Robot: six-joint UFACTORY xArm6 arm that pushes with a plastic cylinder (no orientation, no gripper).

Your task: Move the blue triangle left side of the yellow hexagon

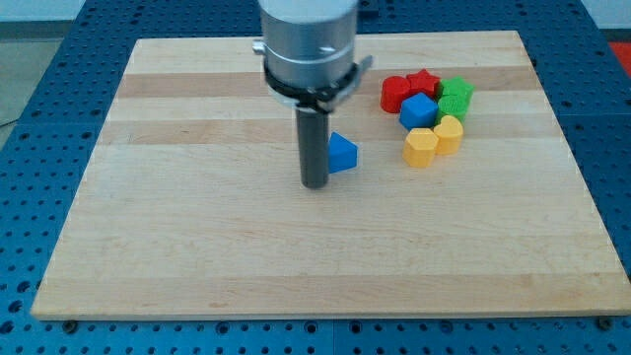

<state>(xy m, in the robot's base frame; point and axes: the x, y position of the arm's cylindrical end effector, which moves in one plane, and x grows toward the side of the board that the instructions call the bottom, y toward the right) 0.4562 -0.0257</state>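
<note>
One blue triangle (pixel 342 154) lies near the middle of the wooden board (pixel 197 247), apart from the cluster and to the view's left of the yellow hexagon (pixel 420 148). My tip (pixel 315 184) stands at the triangle's left edge, touching it or nearly so. The arm carries only the rod, with no jaws to open or close.

The hexagon sits at the cluster's lower left, touching a second yellow block (pixel 449 134), possibly a heart. Above them is one blue cube (pixel 418 110). There are two red blocks, one rounded (pixel 395 93) and one star (pixel 423 81), and two green blocks (pixel 455 90) (pixel 454 107) at the view's right.
</note>
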